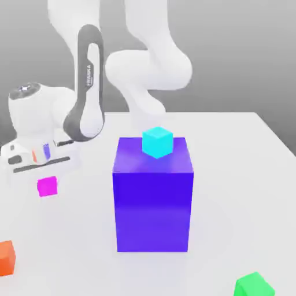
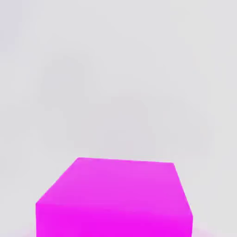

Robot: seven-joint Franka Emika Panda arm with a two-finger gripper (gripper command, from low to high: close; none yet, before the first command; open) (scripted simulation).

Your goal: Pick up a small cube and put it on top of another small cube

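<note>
A: Where is the hand, and how do its jaws stand?

B: In the exterior view the gripper (image 1: 46,173) hangs at about nine o'clock from the big blue block (image 1: 153,193), right above the pink cube (image 1: 47,187). The jaws stand about a cube's width apart. Its white body sits over the cube with the fingers pointing down at it.

A: Is it clamped on the pink cube?

B: It looks so. The cube sits right under the hand, tucked up against the fingers, and in the hand view the pink cube (image 2: 115,199) looms very close beneath the camera. Whether it has left the table (image 1: 231,173) I cannot tell.

A: And the green cube?

B: The green cube (image 1: 253,285) sits on the table at about five o'clock from the blue block, well apart from the hand and the pink cube.

A: What else is around?

B: A cyan cube (image 1: 157,141) rests on top of the blue block, near the middle. An orange cube (image 1: 6,258) lies on the table at about eight o'clock from the block, near the pink cube but not touching it.
</note>
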